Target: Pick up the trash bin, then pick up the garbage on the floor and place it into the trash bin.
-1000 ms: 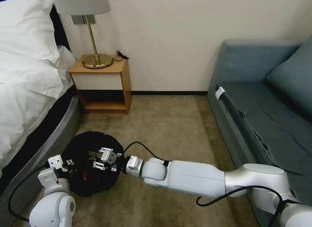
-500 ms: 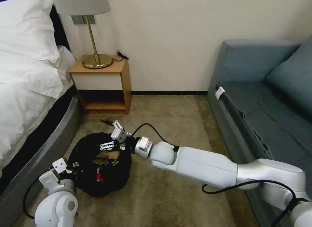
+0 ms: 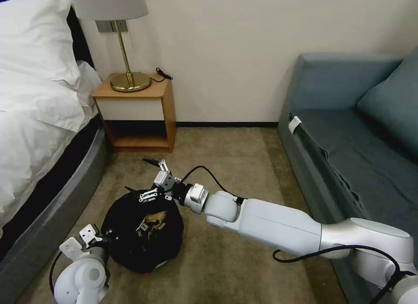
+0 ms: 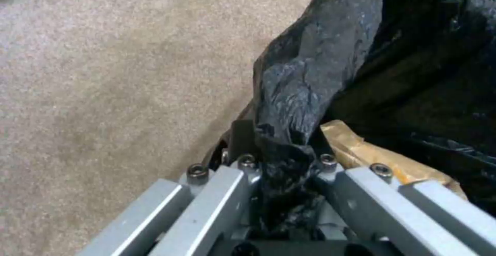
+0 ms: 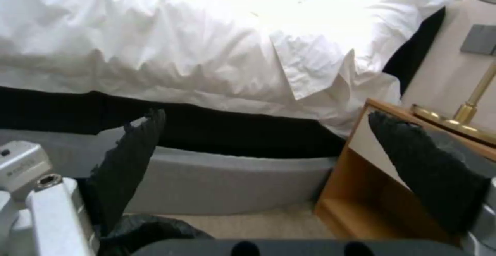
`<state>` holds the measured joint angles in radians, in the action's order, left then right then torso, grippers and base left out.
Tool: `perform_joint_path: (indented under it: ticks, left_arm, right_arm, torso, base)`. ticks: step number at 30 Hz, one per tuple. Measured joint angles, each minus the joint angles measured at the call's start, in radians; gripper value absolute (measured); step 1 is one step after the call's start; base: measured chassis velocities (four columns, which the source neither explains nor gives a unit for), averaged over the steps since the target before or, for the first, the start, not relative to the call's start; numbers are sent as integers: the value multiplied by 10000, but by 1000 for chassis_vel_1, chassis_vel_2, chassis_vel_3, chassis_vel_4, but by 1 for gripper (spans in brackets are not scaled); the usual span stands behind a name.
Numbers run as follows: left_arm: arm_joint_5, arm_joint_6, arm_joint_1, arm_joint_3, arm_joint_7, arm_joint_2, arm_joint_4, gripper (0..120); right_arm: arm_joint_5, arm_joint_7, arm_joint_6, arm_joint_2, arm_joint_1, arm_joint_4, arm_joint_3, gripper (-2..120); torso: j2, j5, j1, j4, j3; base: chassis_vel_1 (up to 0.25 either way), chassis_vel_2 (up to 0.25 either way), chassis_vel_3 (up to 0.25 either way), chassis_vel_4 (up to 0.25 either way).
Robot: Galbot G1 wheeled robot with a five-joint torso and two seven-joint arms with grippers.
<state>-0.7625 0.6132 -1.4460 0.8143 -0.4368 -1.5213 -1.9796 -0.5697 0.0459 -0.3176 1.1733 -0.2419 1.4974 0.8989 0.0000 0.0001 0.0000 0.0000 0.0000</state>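
The trash bin [image 3: 130, 247], lined with a crinkly black bag, sits tilted on the carpet at lower left. My left gripper [image 3: 106, 237] is shut on its left rim; the left wrist view shows the gripper [image 4: 281, 161] pinching the black bag [image 4: 310, 81]. Garbage lies inside the bin: a crumpled tan paper bag [image 3: 153, 220] [image 4: 362, 157]. My right gripper [image 3: 142, 177] hovers just beyond the bin's far rim, open and holding nothing. In the right wrist view its black fingertips [image 5: 135, 147] stand wide apart.
A bed [image 3: 39, 99] with white linen runs along the left. A wooden nightstand [image 3: 139, 114] with a brass lamp [image 3: 126, 55] stands at the wall. A blue sofa [image 3: 357, 134] fills the right. Bare carpet [image 3: 230, 164] lies between them.
My right gripper has lifted out of the bin and pulled back past its far rim, open. The left arm has shifted the bin a little nearer and to the right.
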Motion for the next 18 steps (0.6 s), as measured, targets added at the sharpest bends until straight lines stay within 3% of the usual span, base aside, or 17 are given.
perform_joint_path:
  ticks: [8, 10, 11, 12, 15, 16, 18]
  left_arm:
    - [774, -254, -31, 9, 491, 9, 124, 32]
    - [1182, -559, -98, 17, 898, -5, 77, 39]
    - [1662, -1045, -154, 47, 1359, -5, 70, 48]
    - [1662, -1045, -154, 47, 1359, -5, 70, 48]
    - [2359, -2114, -242, 142, 2416, 11, 144, 61]
    - [2359, -2114, -242, 142, 2416, 11, 144, 61]
    - [2819, -2736, -309, 217, 3280, 24, 185, 71]
  right_arm:
    - [34, 0, -15, -195, -97, 2, -142, 100]
    - [39, -2, -23, -272, -120, 9, -224, 100]
    - [43, -3, -25, -356, -150, 32, -317, 100]
    - [43, -3, -25, -356, -150, 32, -317, 100]
    - [40, -5, -26, -595, -235, 121, -504, 100]
    - [40, -5, -26, -595, -235, 121, -504, 100]
    - [25, -4, -19, -799, -324, 210, -709, 100]
  torso:
    - [1, -1, 0, -1, 0]
    - [2, -1, 0, -1, 0]
    - [1, -1, 0, -1, 0]
    - [1, -1, 0, -1, 0]
    - [2, -1, 0, 0, 0]
    - [2, -1, 0, 0, 0]
    - [2, 0, 0, 0, 0]
  base:
    - [0, 0, 0, 0]
    - [0, 0, 0, 0]
    - [0, 0, 0, 0]
    - [0, 0, 0, 0]
    - [0, 0, 0, 0]
    - [0, 0, 0, 0]
    - [0, 0, 0, 0]
